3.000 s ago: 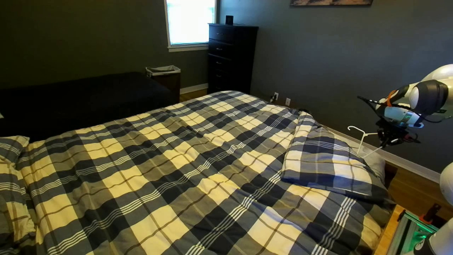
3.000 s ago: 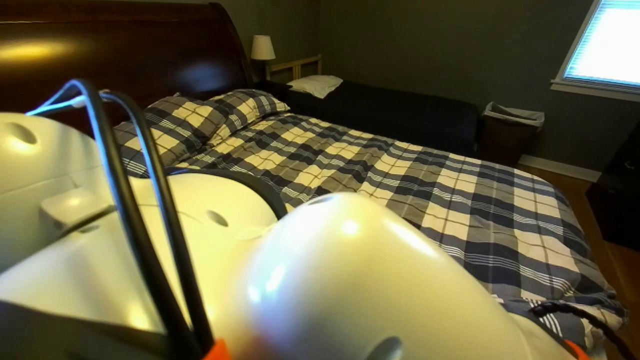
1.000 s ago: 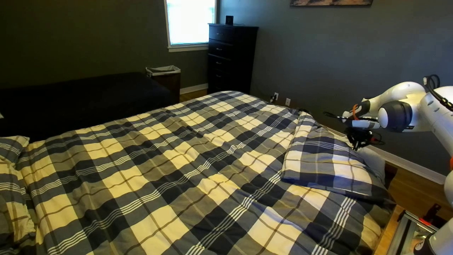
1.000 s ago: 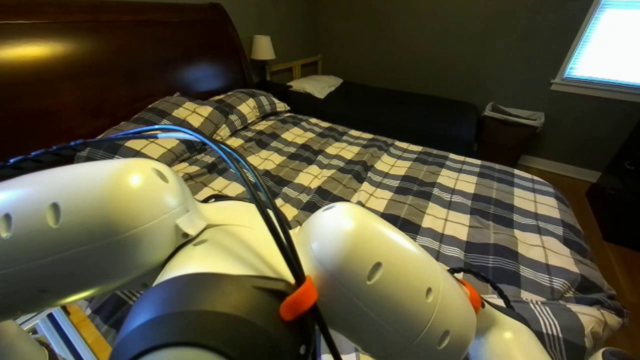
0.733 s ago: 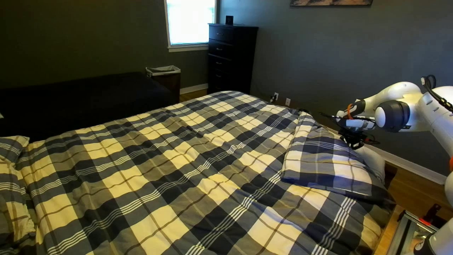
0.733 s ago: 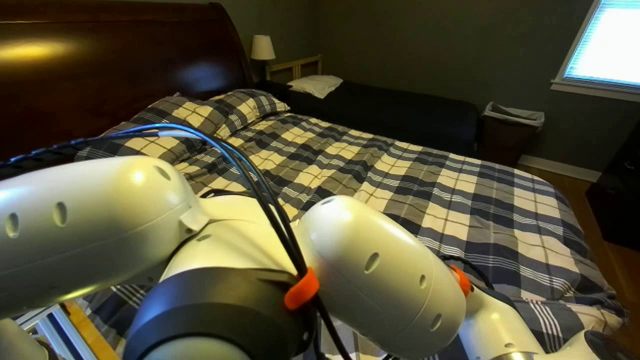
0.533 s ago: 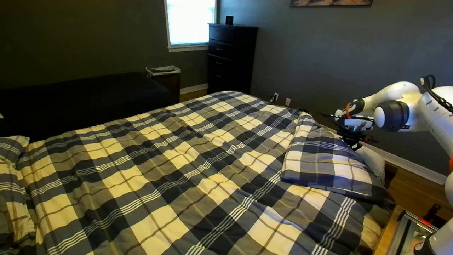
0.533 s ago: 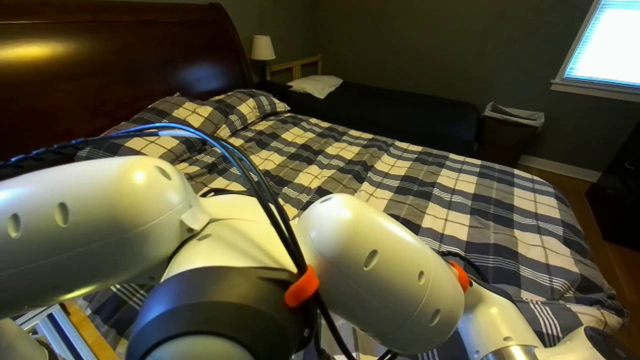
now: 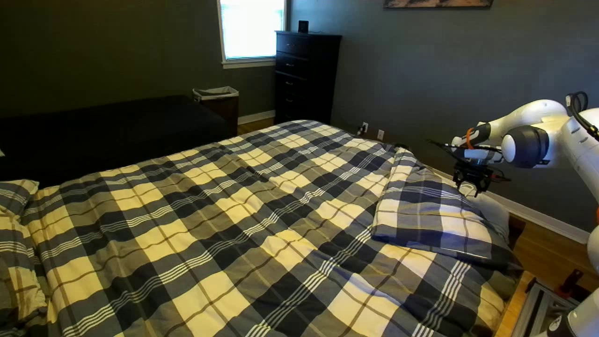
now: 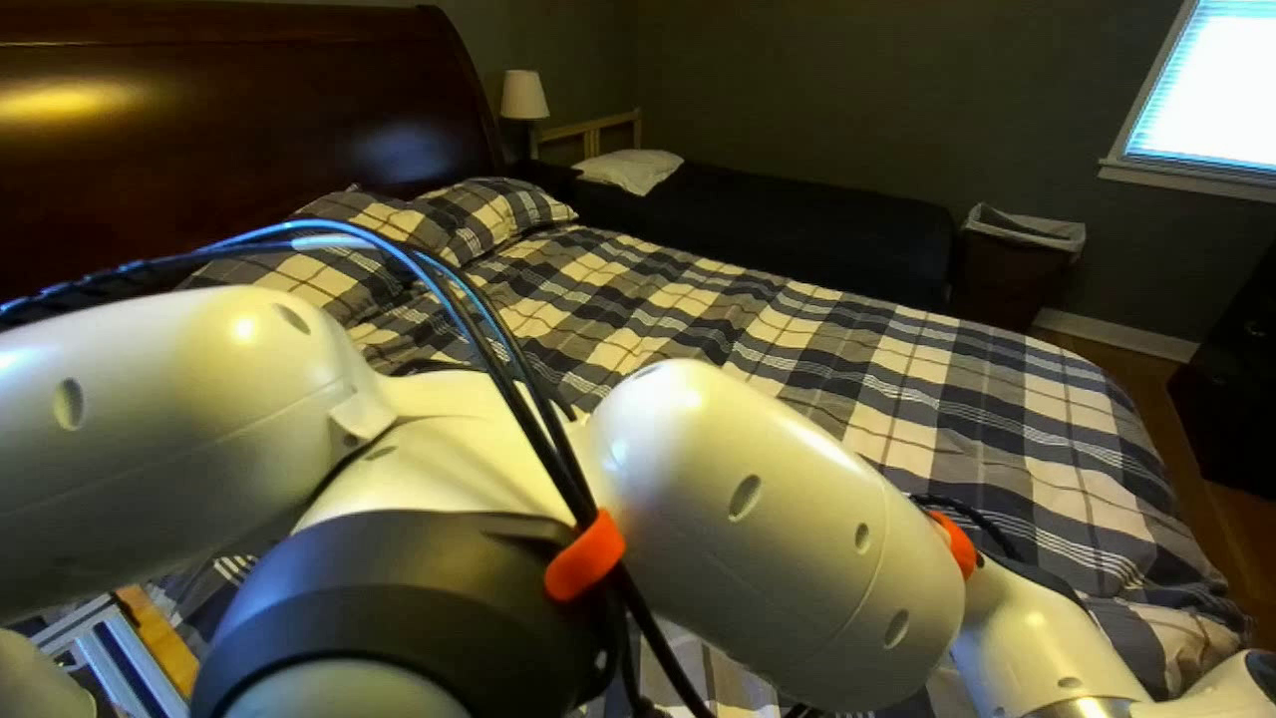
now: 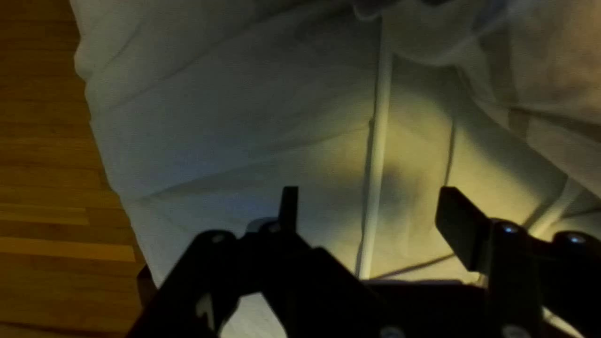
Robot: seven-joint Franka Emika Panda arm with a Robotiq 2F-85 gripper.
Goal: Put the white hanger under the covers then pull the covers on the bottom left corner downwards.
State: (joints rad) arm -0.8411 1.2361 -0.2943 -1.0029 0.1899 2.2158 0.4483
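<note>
Your end effector (image 11: 368, 206) is spread wide, empty; beneath it, the white hanger (image 11: 379, 141) lies partly under the covers (image 9: 234, 206).

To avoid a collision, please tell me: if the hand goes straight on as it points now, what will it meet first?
Probably the pale sheet; depth is unclear. In the wrist view, the open hand frames a bar of the white hanger between its fingertips, which should land beside it.

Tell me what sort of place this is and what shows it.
Most likely a bedroom: plaid covers spread wide, a large wooden headboard in an exterior view, and a tall, dark dresser.
</note>
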